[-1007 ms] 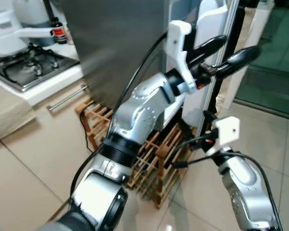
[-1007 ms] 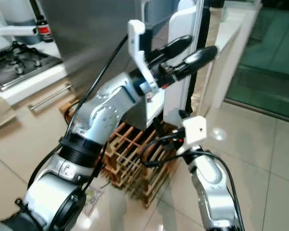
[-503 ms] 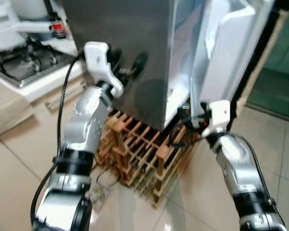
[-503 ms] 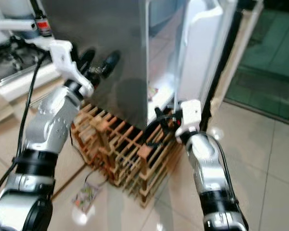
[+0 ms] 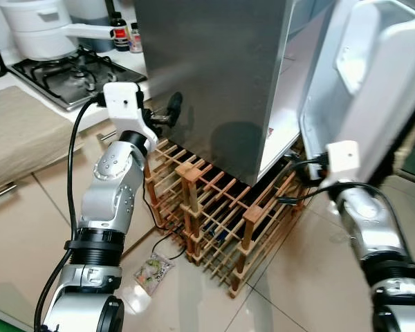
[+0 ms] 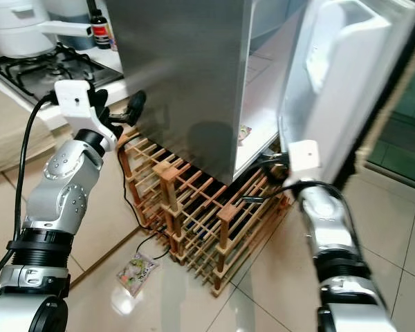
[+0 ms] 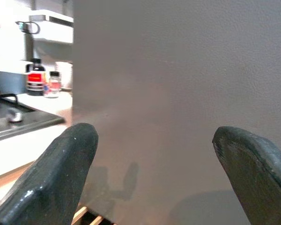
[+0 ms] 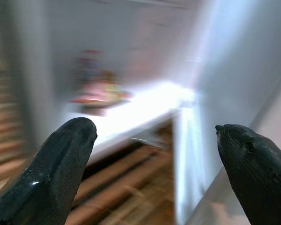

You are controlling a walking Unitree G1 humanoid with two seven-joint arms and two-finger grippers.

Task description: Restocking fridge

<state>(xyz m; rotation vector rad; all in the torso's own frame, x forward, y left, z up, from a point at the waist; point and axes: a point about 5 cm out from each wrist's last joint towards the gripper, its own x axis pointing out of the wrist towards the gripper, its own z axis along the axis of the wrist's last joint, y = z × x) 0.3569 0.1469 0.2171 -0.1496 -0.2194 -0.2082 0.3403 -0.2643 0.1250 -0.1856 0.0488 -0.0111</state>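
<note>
the fridge (image 5: 214, 76) stands ahead with its grey steel side toward the robot and its white door (image 5: 373, 83) swung open on the right. a low wooden rack (image 5: 221, 214) sits on the tiled floor (image 6: 401, 228) against the foot of the fridge, and a small patterned packet (image 5: 152, 270) lies on the tiles just in front of it. the left gripper (image 7: 154, 154) is raised close to the steel side, near its left edge, fingers spread wide apart with nothing between them. the right gripper (image 8: 154, 154) is low at the bottom of the door opening, pointing in at the lowest white shelf (image 8: 126, 112); its fingers are also wide apart and empty. a blurred reddish item (image 8: 96, 91) rests on that shelf. to the left, a stove (image 5: 69, 69) sits in the counter with a white pot (image 5: 41, 28) and two small bottles (image 5: 124, 34) behind it.
</note>
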